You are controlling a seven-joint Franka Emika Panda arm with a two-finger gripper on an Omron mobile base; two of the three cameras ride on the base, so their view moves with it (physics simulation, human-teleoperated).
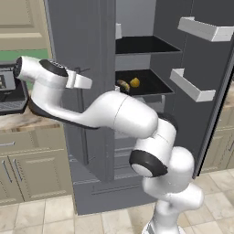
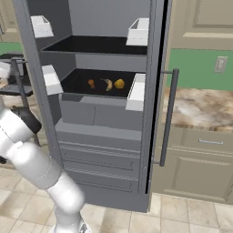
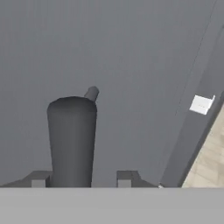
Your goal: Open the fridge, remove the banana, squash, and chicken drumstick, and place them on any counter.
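The fridge stands with both doors swung open. On its middle shelf lie the chicken drumstick, the banana and the squash in a row; the banana and squash also appear in the left base view. My gripper is out at the left door's outer face. In the hand view the gripper is open, its fingertips either side of the dark door handle, with a gap on the right side. The counter runs to the right of the fridge.
A dark appliance sits on the counter stretch left of the fridge, close behind my arm. The right door with its long handle sticks out toward me. White door bins line the right door.
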